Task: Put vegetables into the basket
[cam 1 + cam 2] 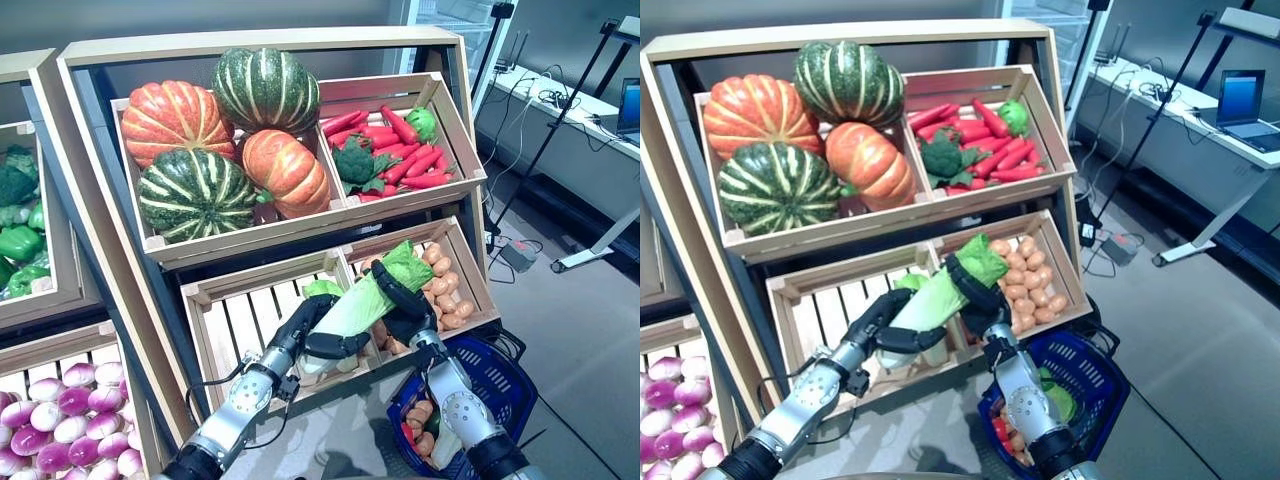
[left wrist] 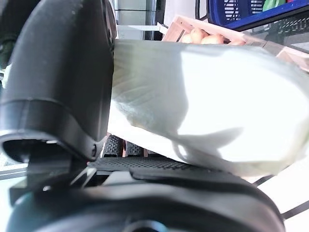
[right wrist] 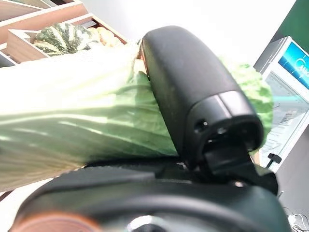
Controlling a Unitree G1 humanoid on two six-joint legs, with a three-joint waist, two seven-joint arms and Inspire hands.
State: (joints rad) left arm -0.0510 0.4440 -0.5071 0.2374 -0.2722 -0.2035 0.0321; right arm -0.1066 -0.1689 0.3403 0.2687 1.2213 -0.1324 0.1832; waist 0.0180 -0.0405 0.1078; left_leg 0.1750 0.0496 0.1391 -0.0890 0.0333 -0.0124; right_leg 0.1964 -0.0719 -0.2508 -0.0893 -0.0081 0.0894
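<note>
Centre of the frame: long pale-green cabbage [image 1: 362, 297] lifted clear and tilted, leafy tip up and to the right, white stem end lower left. Left hand [image 1: 318, 335] curled round the stem end, thumb under it; right hand [image 1: 398, 300] wrapped round the leafy upper part. Behind, lower wooden crates [image 1: 262, 318], the right one filled with potatoes [image 1: 447, 287]. Lower right, blue basket [image 1: 500, 385] on the floor, already holding vegetables. Upper half: pumpkins [image 1: 222, 140] left, red peppers [image 1: 395, 150] with broccoli right.
</note>
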